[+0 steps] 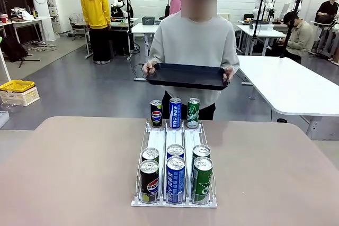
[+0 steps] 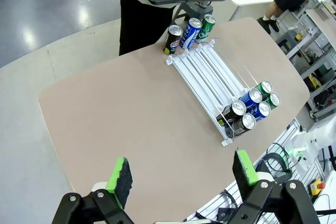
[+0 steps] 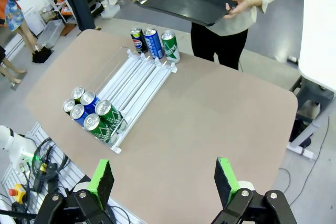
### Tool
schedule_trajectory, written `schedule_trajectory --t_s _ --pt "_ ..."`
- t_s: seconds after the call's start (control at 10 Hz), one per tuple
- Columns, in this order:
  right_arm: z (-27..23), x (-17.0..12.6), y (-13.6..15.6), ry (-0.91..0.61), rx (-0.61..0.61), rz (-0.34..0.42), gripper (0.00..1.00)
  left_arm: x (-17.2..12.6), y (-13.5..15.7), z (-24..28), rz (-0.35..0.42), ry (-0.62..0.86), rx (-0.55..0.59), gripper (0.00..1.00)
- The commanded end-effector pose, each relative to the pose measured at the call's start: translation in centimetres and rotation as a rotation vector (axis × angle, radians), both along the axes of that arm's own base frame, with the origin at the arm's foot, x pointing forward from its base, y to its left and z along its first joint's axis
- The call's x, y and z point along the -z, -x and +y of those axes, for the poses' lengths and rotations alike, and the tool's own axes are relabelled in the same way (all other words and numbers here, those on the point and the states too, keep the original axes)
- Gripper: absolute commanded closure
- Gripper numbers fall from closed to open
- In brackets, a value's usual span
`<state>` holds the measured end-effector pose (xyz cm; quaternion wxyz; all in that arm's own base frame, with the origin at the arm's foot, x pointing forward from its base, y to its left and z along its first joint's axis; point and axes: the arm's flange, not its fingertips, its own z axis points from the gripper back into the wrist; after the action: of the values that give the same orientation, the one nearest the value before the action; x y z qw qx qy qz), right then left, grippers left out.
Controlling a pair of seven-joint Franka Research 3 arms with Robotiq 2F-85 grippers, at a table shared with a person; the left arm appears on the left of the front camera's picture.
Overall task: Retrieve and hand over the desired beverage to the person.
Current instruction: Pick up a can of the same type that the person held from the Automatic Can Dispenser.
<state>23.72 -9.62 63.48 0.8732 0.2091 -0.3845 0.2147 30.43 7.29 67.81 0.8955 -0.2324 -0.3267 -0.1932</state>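
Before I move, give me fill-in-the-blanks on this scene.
The person in light grey holds the flat black tray with ____ hands.
The clear plastic three-lane rack holds ____ drink cans at its near end.
The blue metal cans line up with its ____ lane.
The left pincer and right pincer both stand ____.
Missing: both, six, middle, open.

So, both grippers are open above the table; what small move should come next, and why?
None yet: keep both grippers still and open until the person shows which drink is wanted. The person stands holding an empty tray, both hands on it, pointing at no drink, so which can to take cannot be told yet.
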Motion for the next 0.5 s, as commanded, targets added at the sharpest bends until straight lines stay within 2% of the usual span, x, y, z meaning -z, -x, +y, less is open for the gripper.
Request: schedule_trajectory --t_s 0.0,0.4 --pt "0.12 0.08 -0.13 -0.009 -0.015 -0.001 0.0 -0.05 -0.03 -0.13 -0.003 0.002 0.008 0.0" --pt "0.12 0.08 -0.13 -0.009 -0.015 -0.001 0.0 -0.05 -0.03 -0.13 -0.003 0.002 0.008 0.0"
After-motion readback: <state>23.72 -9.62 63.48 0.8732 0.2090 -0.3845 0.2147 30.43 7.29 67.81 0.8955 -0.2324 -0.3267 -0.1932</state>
